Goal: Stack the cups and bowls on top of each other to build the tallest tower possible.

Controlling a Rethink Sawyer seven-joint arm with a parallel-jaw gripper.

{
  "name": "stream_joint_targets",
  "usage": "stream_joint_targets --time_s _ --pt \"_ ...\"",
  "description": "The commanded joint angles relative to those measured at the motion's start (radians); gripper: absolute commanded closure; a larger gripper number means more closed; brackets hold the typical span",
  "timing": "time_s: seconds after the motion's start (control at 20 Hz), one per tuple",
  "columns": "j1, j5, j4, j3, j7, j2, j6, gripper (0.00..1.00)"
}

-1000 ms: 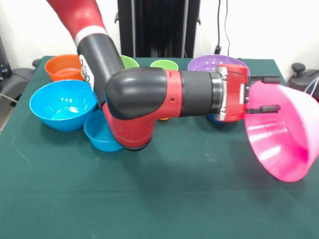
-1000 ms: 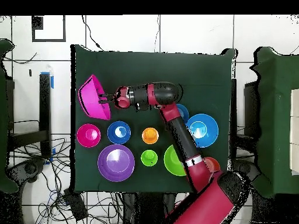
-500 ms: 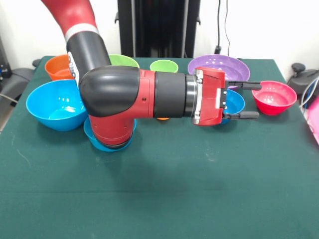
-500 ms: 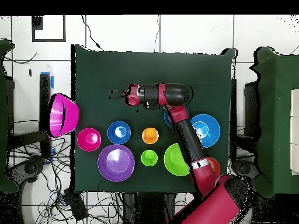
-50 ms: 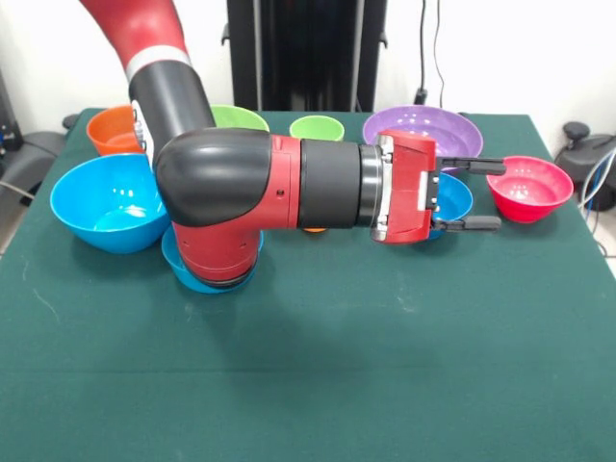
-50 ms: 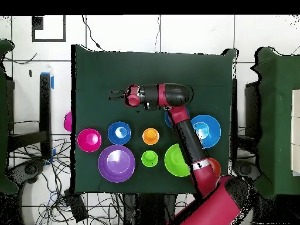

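my gripper (image 5: 491,194): spread wide, holding nothing, above bare cloth
bowls: purple (image 5: 422,128), red (image 5: 528,188), big blue (image 5: 108,202) all single on table (image 5: 318,385)
green cup (image 6: 150,158): loose
pink sliver (image 6: 68,121): off table edge
progress: no tower begun

My own forearm (image 5: 279,188) hides most of the small blue bowl (image 5: 183,269) and nearly all of the orange cup (image 5: 315,229) in the front view. Overhead, only a pink sliver (image 6: 68,121) shows off the counter's (image 6: 152,70) edge; I cannot tell what it is.
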Motion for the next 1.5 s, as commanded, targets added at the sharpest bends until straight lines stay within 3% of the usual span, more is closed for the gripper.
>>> stream_joint_targets --time_s 0.05,0.95,1.05,1.15,1.25,1.35,1.4,1.5 --pt "0.029 -0.026 -0.105 -0.135 -0.291 0.06 -0.05 0.0" --pt "0.007 -0.06 -0.086 -0.126 -0.32 0.06 -0.142 0.0" --pt "0.0 -0.085 -0.067 -0.13 -0.327 0.063 -0.19 0.0" --pt "-0.005 -0.158 -0.025 -0.136 -0.318 0.066 -0.324 0.0" --pt "0.025 -0.277 0.019 -0.188 -0.142 -0.015 -0.507 0.0" --pt "0.116 -0.425 0.069 -0.291 0.225 -0.199 -0.726 0.0" --pt "0.205 -0.484 0.094 -0.38 0.482 -0.342 -0.806 0.0" --pt "0.409 -0.533 0.151 -0.588 0.938 -0.628 -0.849 0.0"
